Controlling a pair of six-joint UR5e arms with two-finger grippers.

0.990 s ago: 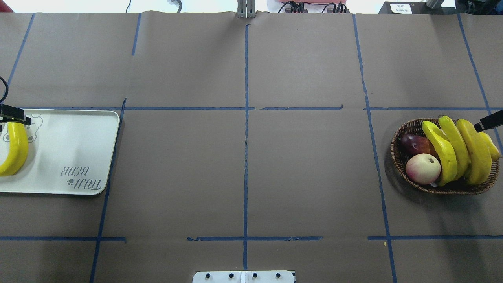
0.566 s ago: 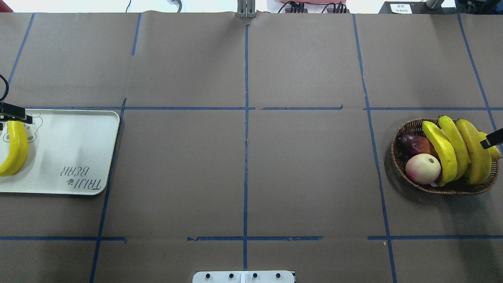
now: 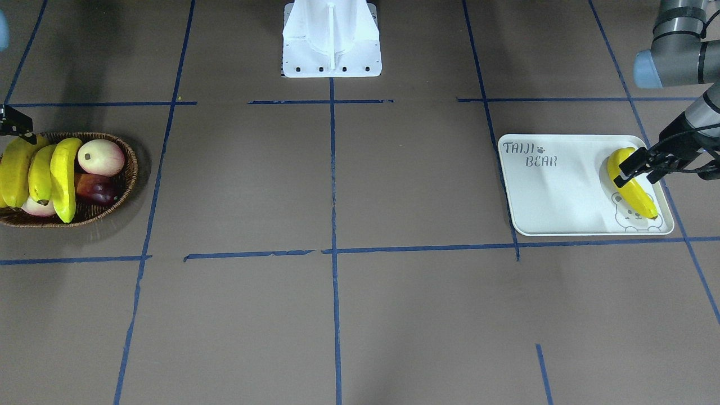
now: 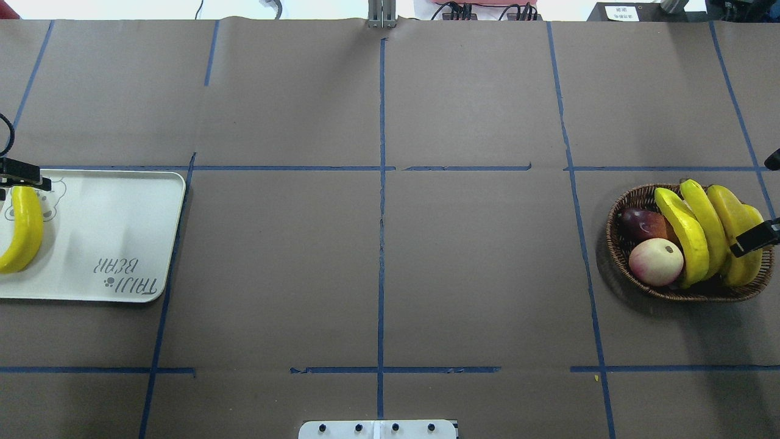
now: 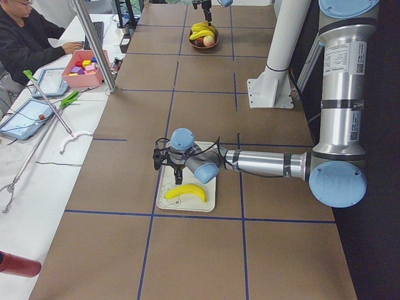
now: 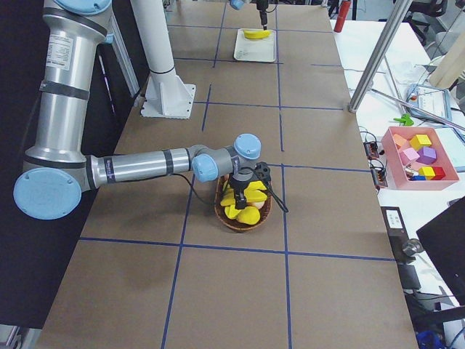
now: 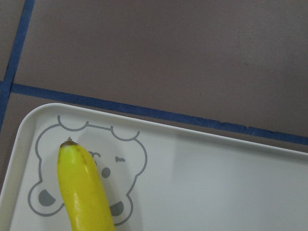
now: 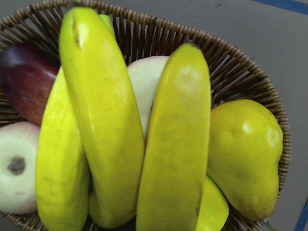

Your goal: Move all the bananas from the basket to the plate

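You're on the second banana, as I read it: one lies on the plate and three wait in the basket.

Your right gripper (image 4: 755,238) hangs directly over the basket (image 4: 627,256). Its wrist camera looks straight down on the three bananas (image 8: 101,120), packed side by side just beneath it. That view shows no finger, and the overhead view shows only one dark finger at its edge. But the jaws stand wide apart, and nothing is seen in them.

Just beyond the bananas sit a yellow-green pear (image 8: 245,154), a pale apple (image 4: 655,262) and a dark red fruit (image 4: 640,222).

The next move calls for you to come down across the middle of one banana with the jaws spanning its width. The best choice is probably the one under the visible finger, on the pear's side. Those skins look glossy and curved and may slip, and the neighbours lie touching, so lift straight up.

Far off at the other end of the table (image 4: 378,274), your left gripper (image 3: 635,175) hovers close above the plate (image 3: 551,197). Its fingers look spread and empty. The delivered banana (image 3: 641,197) lies flat right beneath them, its tip on the cartoon bear (image 7: 122,159).

The plate reads "TAIJI BEAR" (image 3: 531,154) in grey, with a paw print, at the corner farthest from that gripper. The stickers (image 5: 356,59) on the arms are too small to read.
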